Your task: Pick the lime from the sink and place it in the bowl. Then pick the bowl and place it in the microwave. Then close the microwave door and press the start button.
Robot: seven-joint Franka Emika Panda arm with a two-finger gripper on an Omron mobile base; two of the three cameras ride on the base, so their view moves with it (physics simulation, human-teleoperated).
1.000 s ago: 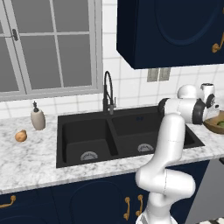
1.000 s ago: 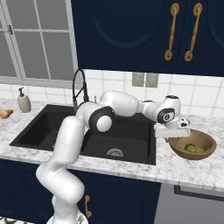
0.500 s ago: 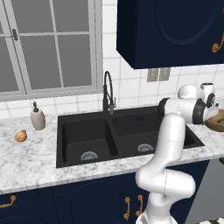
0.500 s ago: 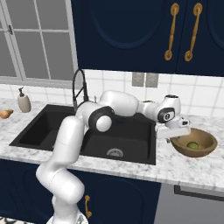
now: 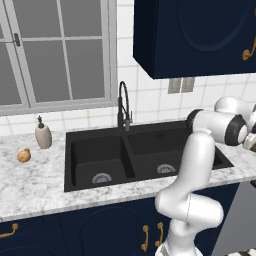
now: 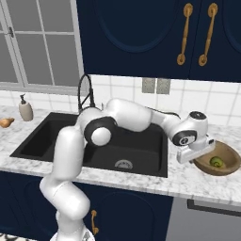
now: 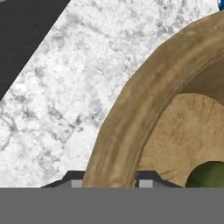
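In the hand view the gripper (image 7: 109, 178) sits low over the bowl (image 7: 144, 109), one fingertip on each side of its rim, partly open, pinching the rim. The lime (image 6: 216, 162) lies inside the bowl, near the surface's (image 6: 188, 181) right end, beyond the sink (image 6: 56, 143).

Lime (image 6: 217, 162): small, round, yellow-green, lying inside the bowl (image 6: 230, 151), near its bottom. Bowl: wide, shallow, light-brown wood, tilted, held by its rim a little above the marble counter just right of the sink (image 6: 37, 139), apart from its edge. Sink: matte black double basin, round steel drains, black arched tap behind it.
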